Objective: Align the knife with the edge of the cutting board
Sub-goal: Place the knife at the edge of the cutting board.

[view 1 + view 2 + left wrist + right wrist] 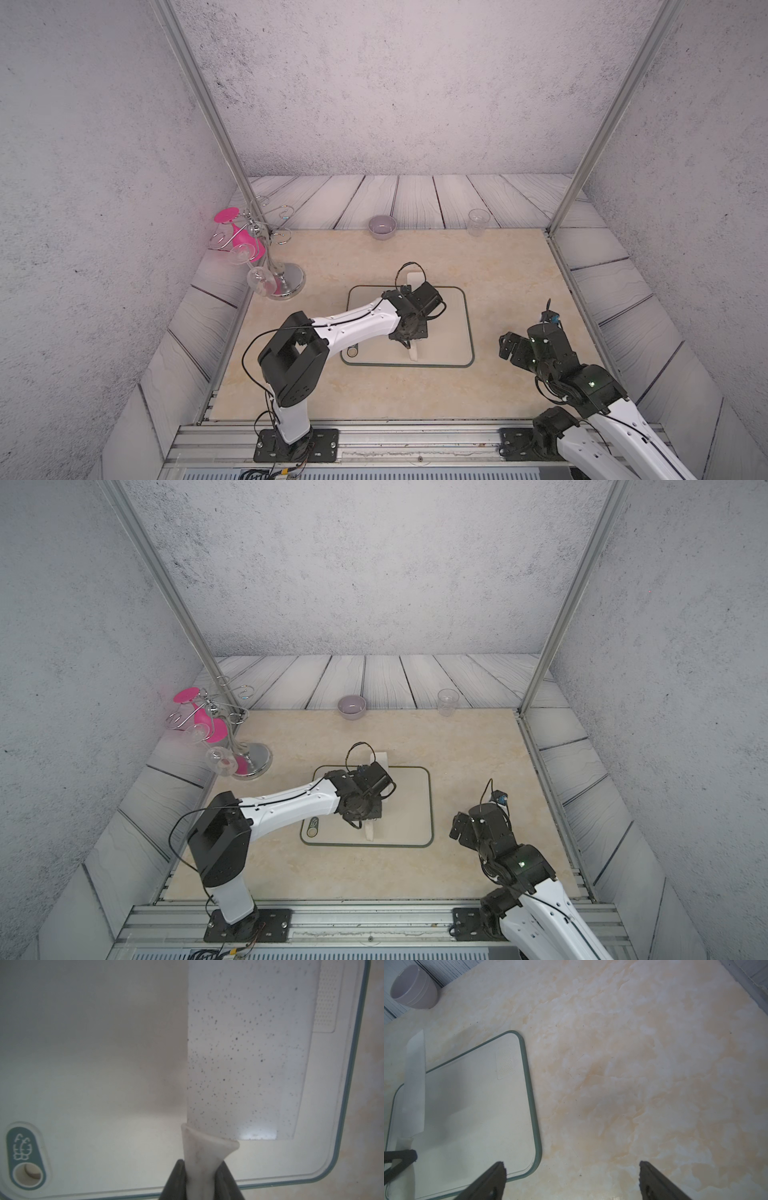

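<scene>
Nearest: right gripper [572, 1165] is hovering over bare counter [654, 1064] just beside the cutting board [83, 1064], jaws gaping wide and holding nothing. Next, left gripper [200, 1168] is pinching the knife [239, 1053] by its cream handle, close to the board's near edge. The blade (broad, whitish, peppered with dark specks) is running across the beige, green-rimmed board and casting a soft shadow on it, its tip poking past the far rim in both top views. Farther back, a lilac bowl [382, 227] and a clear cup [478, 222] are sitting at the counter's far edge.
</scene>
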Robot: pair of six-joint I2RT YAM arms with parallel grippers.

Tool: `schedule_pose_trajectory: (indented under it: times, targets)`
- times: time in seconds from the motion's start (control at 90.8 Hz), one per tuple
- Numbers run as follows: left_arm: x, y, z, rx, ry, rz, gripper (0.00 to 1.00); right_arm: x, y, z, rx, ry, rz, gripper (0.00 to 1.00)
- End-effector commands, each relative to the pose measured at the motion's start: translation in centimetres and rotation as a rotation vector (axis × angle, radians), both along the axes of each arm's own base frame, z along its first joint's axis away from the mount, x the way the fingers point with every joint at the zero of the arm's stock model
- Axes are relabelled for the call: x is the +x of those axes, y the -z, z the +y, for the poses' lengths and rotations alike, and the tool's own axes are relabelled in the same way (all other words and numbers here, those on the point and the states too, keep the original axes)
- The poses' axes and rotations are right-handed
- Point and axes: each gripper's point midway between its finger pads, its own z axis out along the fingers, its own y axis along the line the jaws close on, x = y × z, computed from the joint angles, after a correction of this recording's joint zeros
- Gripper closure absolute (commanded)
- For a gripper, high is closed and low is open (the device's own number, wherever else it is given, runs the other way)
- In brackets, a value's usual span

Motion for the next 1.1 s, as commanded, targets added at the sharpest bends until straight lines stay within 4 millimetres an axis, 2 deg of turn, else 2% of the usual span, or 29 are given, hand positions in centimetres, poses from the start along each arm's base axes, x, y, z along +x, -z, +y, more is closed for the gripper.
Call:
schedule_pose_trajectory:
  times: [0.0,0.264,0.572,0.848,1.09]
  targets:
    - [0.4,0.0,-2.3,-0.013,-0.025,-0.029,1.0,-0.5,0.9,-0.6,-0.015,0.027,0.035,0.01]
    - [-0.3,1.3,-6.7,-0.016,0.036,-0.01,1.0,-1.2,1.4,-1.6,-0.038,0.079,0.056,0.01]
    - [-0.8,2.7,-9.8,-0.018,0.068,0.015,1.0,-1.5,1.3,-1.8,-0.021,0.087,0.036,0.01]
    - [-0.8,3.5,-11.3,-0.013,0.076,0.032,1.0,-1.6,1.0,-2.4,-0.026,0.12,0.016,0.01]
    - [-0.8,4.3,-11.4,-0.004,0.066,0.05,1.0,-1.6,0.9,-2.4,-0.025,0.122,0.015,0.01]
